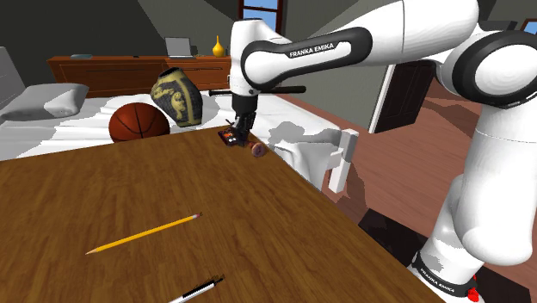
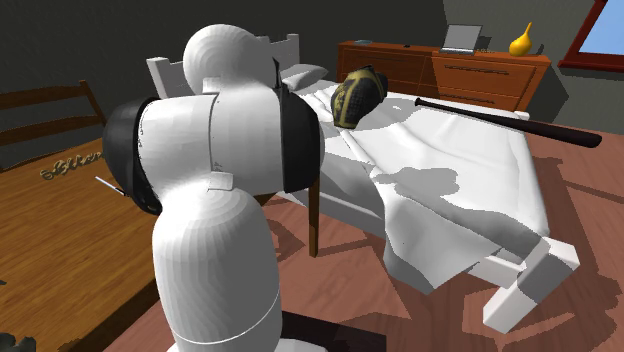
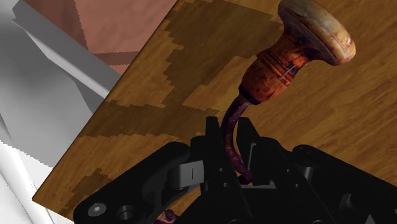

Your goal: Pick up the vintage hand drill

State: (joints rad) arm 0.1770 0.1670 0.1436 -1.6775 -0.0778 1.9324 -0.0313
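Basketball (image 1: 138,122), vase (image 1: 176,96) on bed (image 1: 52,131) (pencil (image 1: 143,233) on table (image 1: 258,215)).

A dark wooden counter (image 1: 258,224) stretches before you and carries several things. A yellow pencil (image 1: 143,234) lies slantwise near its middle, and a pen (image 1: 198,289) lies at the near edge. The hand drill (image 1: 243,143) is at the far corner, its round wooden knob close to the counter's edge. Just beyond the counter, a white bed (image 1: 52,133) holds a basketball (image 1: 138,122) and a dark, gold-patterned vase (image 1: 176,96), with a black baseball bat (image 2: 520,122) lying across the sheet.
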